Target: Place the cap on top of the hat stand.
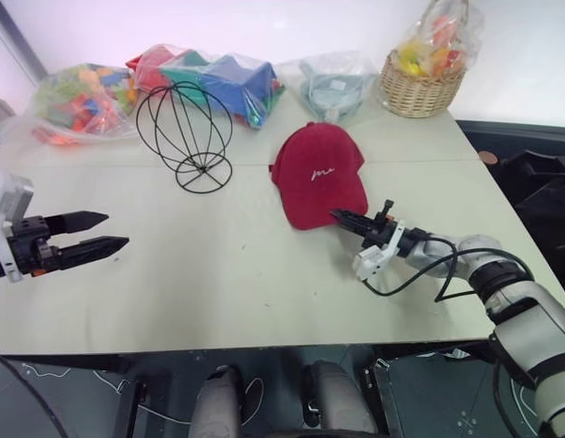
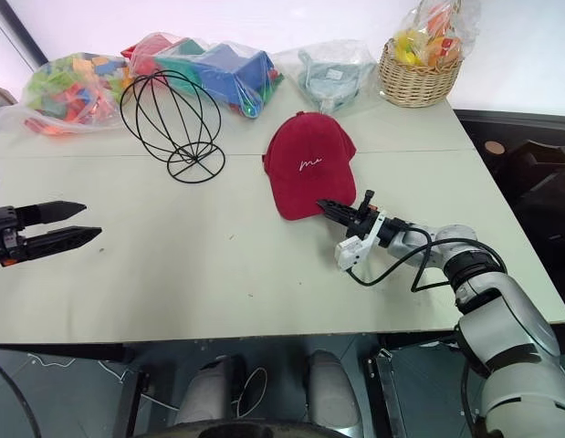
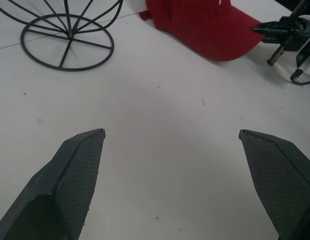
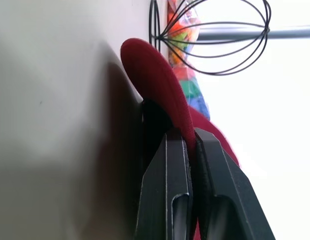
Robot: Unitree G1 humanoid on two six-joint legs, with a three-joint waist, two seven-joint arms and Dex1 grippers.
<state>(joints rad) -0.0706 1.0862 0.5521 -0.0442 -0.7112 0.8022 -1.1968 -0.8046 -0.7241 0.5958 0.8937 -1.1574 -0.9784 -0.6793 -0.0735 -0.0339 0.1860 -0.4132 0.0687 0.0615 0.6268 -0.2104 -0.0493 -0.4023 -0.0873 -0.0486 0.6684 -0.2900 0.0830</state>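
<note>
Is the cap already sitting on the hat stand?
No, the cap lies on the table beside the bare hat stand.

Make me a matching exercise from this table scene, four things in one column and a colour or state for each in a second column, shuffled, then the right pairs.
Things:
1. cap
2. hat stand
3. left tool
4. right tool

States:
A. black wire, standing bare on the table
B. open, nothing between its fingers
C. dark red, lying on the table with its brim toward the robot
D. shut on the brim's edge

Pairs: 1-C, 2-A, 3-B, 4-D
</note>
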